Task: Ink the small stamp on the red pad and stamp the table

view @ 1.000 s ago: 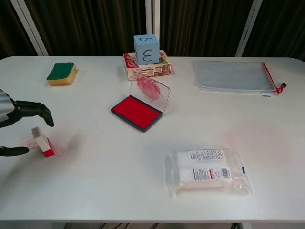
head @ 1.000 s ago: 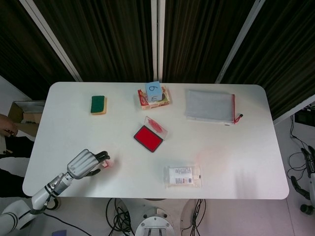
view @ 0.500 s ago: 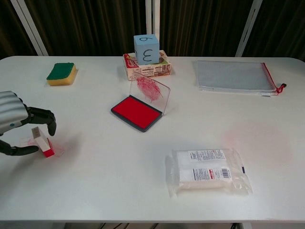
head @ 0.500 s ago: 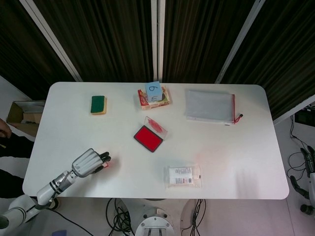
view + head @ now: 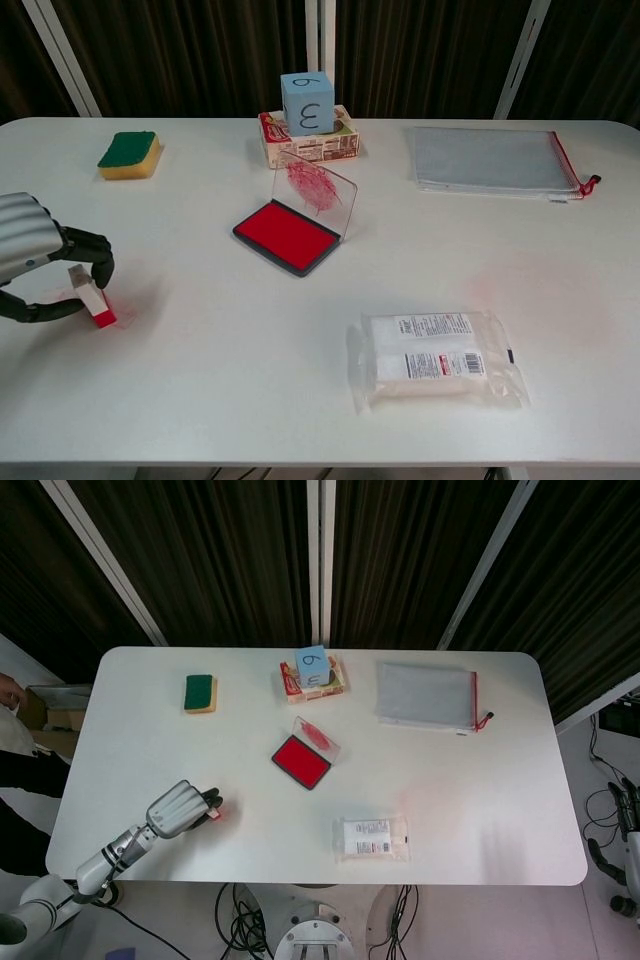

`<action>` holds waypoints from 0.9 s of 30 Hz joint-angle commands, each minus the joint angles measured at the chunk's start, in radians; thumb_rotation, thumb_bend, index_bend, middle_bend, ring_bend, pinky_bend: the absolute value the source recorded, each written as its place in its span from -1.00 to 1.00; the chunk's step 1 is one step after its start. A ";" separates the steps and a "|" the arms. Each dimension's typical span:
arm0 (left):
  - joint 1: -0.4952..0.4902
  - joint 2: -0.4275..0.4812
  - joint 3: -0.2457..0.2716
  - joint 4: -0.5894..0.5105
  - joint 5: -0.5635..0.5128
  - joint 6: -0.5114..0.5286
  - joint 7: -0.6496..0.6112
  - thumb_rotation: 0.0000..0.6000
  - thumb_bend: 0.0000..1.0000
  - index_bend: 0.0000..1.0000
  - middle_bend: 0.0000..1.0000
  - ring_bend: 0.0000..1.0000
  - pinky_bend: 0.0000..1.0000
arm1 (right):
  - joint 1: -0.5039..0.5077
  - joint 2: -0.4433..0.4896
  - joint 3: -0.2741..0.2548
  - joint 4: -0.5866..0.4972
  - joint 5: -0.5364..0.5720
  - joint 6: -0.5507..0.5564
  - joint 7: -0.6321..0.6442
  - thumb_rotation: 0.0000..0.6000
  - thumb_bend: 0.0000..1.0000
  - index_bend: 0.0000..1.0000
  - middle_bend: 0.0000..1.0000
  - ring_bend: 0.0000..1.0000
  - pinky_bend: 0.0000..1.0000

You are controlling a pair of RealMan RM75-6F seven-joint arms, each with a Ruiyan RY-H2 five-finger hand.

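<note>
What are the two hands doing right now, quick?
Left hand: fingers closing around the small stamp on the table; firm grip cannot be told.
Right hand: open and empty, off the right side of the table.

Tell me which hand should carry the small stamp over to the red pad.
Left. The left hand already has its fingers around the small stamp, and the open red pad lies near the middle of the table. The right hand is off the right side of the table.

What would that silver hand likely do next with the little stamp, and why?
Probably pinch and lift it. The left hand has its fingers on either side of the small stamp, which sits tilted on the table, and the open red pad lies further right.
</note>
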 commanded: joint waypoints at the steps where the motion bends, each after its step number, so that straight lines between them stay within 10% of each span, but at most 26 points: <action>1: -0.002 -0.005 0.004 0.005 -0.003 0.001 -0.004 1.00 -0.37 -0.01 -0.03 0.87 1.00 | 0.001 -0.001 0.000 0.000 0.001 -0.004 -0.001 1.00 -0.53 -1.00 -1.00 -1.00 -1.00; 18: -0.004 -0.008 0.016 0.008 -0.033 0.006 -0.031 1.00 -0.30 0.13 0.10 0.92 1.00 | 0.000 0.004 -0.002 -0.003 0.003 -0.007 -0.006 1.00 -0.53 -1.00 -1.00 -1.00 -1.00; 27: -0.057 0.086 -0.053 -0.247 -0.122 -0.066 -0.117 1.00 -0.26 0.23 0.20 0.95 1.00 | 0.005 0.005 -0.003 -0.020 -0.007 -0.009 -0.027 1.00 -0.53 -1.00 -1.00 -1.00 -1.00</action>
